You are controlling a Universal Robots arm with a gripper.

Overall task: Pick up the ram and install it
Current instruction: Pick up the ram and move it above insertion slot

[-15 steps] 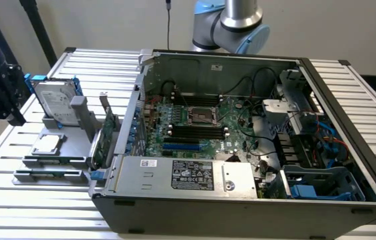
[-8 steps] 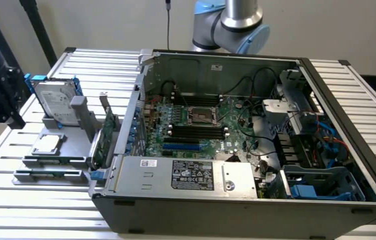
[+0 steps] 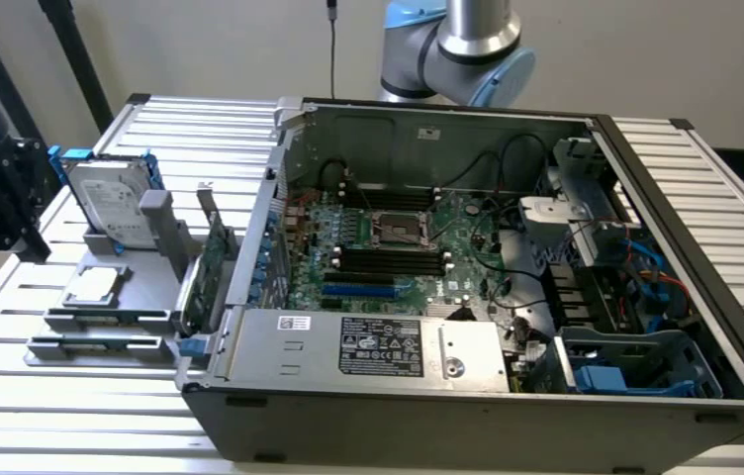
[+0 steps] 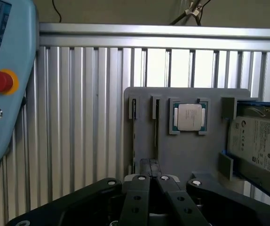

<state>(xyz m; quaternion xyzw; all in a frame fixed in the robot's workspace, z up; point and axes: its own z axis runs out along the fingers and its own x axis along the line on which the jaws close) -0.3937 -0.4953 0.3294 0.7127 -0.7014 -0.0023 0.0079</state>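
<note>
1. The pincer (image 4: 149,168) is matt black, with angular links and bright round pins. Its two slim fingers lie pressed flat together, closed, and nothing is visible between them.
2. Just past the fingertips lies a smooth, flat grey plastic holder (image 4: 182,150) with raised square blocks. Two narrow slots (image 4: 156,109) run side by side in it, each a thin dark slit. The ram cannot be told apart from those slits, so I cannot say whether it stands in one of them.
3. Beside the slots a square processor chip (image 4: 190,116) with a dull silver lid sits in a square recess. Next to that stands a hard drive (image 4: 259,141) with a pale printed label, edged in blue.
4. The holder rests on a table (image 4: 78,117) of ribbed aluminium slats. A pale-blue pendant (image 4: 3,70) with a round red button is well apart from the holder.
5. In the exterior view an open grey steel computer case (image 3: 478,416) sits on the table. Inside it at 6 o'clock is a boxy silver power supply (image 3: 280,346) with a black label.
6. At the case's centre lies the green motherboard (image 3: 458,218), with long black slots (image 3: 392,262) in parallel rows.
7. The holder is at 9 o'clock of the case, and a tall green expansion card (image 3: 218,262) stands upright between them.
8. Farthest off, at 12 o'clock behind the case, is the arm (image 3: 458,45), rounded, silver and pale blue.
</note>
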